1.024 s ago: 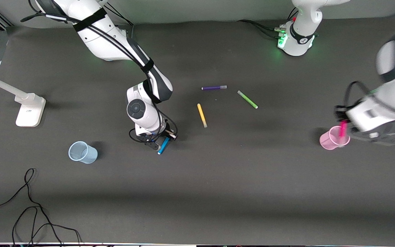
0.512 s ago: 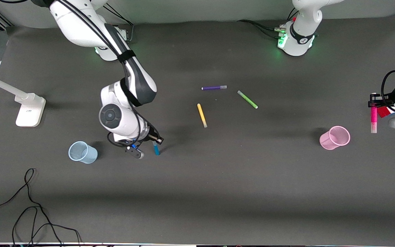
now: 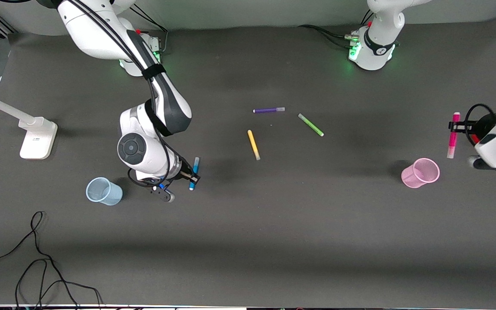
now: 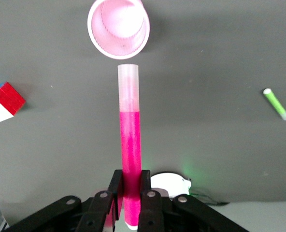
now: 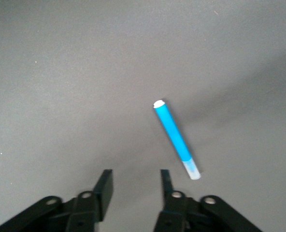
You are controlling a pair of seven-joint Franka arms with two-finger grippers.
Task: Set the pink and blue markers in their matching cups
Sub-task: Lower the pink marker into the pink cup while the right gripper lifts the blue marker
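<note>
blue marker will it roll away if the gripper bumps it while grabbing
Probably: the blue marker is a smooth round cylinder lying flat on the table, so a sideways bump would likely roll it. It looks rigid and light, so the open right gripper beside it should lift it easily, though the slick barrel might slip.

The left arm's upper links are cut off by the front view's edge. In the left wrist view, the pink marker is held between the left end effector's fingers, its lower end showing below them. A colored cube is cropped by that picture's edge.
</note>
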